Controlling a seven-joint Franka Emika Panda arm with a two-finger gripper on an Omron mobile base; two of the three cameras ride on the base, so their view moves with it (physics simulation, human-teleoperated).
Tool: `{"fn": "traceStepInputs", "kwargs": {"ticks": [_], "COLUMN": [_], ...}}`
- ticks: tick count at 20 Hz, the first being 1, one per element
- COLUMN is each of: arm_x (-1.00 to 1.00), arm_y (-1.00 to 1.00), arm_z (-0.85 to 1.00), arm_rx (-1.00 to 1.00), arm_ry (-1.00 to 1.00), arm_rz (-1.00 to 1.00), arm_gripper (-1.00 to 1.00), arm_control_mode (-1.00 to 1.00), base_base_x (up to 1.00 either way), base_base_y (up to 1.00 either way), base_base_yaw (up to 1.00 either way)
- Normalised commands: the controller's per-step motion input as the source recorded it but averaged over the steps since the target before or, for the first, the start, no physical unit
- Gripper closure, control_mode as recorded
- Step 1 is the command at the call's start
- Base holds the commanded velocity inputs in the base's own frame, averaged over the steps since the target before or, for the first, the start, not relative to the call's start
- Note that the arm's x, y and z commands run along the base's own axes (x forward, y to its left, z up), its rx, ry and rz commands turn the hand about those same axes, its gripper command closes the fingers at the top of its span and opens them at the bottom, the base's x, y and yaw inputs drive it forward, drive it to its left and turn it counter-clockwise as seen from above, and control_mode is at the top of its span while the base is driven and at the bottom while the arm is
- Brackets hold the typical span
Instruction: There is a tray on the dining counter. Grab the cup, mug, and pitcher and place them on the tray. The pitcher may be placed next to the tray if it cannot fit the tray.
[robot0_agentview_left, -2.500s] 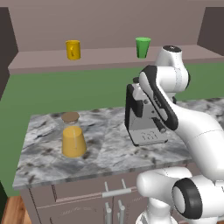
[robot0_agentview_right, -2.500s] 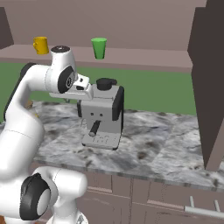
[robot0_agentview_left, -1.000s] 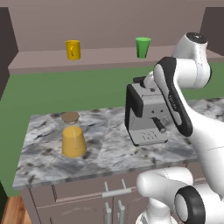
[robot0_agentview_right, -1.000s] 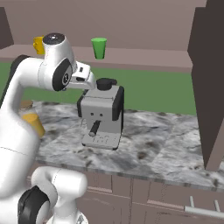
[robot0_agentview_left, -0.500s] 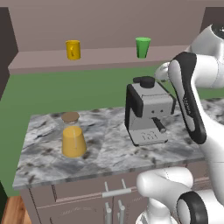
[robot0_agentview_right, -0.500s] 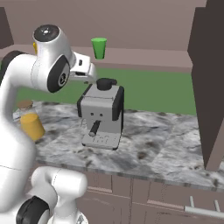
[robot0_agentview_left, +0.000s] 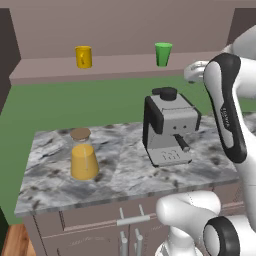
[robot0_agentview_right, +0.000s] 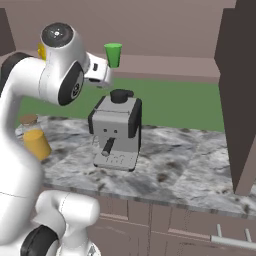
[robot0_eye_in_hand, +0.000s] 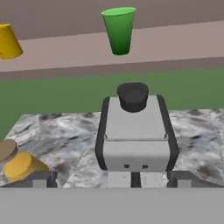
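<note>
The green cup (robot0_agentview_left: 163, 54) and the yellow mug (robot0_agentview_left: 83, 56) stand apart on a brown ledge (robot0_agentview_left: 120, 66) behind the marble counter (robot0_agentview_left: 125, 172). The pitcher (robot0_agentview_left: 83, 156), with orange liquid and a cork lid, stands upright on the counter's left part. My gripper (robot0_agentview_right: 106, 75) hangs high above the counter, level with the ledge and well short of the cup (robot0_agentview_right: 113, 54). In the hand view it (robot0_eye_in_hand: 113, 180) is open, fingertips (robot0_eye_in_hand: 43, 179) wide apart with nothing between them; the cup (robot0_eye_in_hand: 119, 30) is straight ahead at the top, the mug (robot0_eye_in_hand: 8, 41) far left, the pitcher (robot0_eye_in_hand: 17, 164) lower left. The tray is out of view.
A grey coffee machine (robot0_agentview_left: 167, 127) stands on the counter right below my hand, between me and the ledge. A green strip of wall runs under the ledge. A tall dark cabinet side (robot0_agentview_right: 240, 90) closes off the right. Drawers with handles (robot0_agentview_left: 132, 220) front the counter.
The arm has swung up and back, lifting the hand from beside the coffee machine to the ledge's height. The cup, mug and pitcher have not moved. The gripper stayed open.
</note>
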Motion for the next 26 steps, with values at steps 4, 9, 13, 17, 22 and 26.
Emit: {"fn": "traceStepInputs", "kwargs": {"ticks": [4, 9, 13, 17, 22, 26], "arm_x": [0.0, 0.0, 0.0, 0.0, 0.03, 0.08], "arm_y": [-0.02, 0.0, 0.0, 0.0, 0.09, 0.27], "arm_z": [0.33, 0.32, 0.26, 0.11, 0.0, 0.0], "arm_rx": [0.17, 0.2, 0.22, 0.2, 0.15, 0.14], "arm_ry": [-0.01, 0.0, 0.0, 0.0, 0.0, -0.03], "arm_rz": [-0.02, -0.03, -0.04, -0.07, -0.18, -0.27], "arm_gripper": [-1.0, -1.0, -1.0, -1.0, -1.0, -1.0], "arm_control_mode": [-1.0, -1.0, -1.0, -1.0, -1.0, -1.0], "base_base_x": [0.0, 0.0, 0.0, 0.0, 0.0, 0.0], "base_base_y": [0.0, 0.0, 0.0, 0.0, 0.0, 0.0], "base_base_yaw": [0.0, 0.0, 0.0, 0.0, 0.0, 0.0]}}
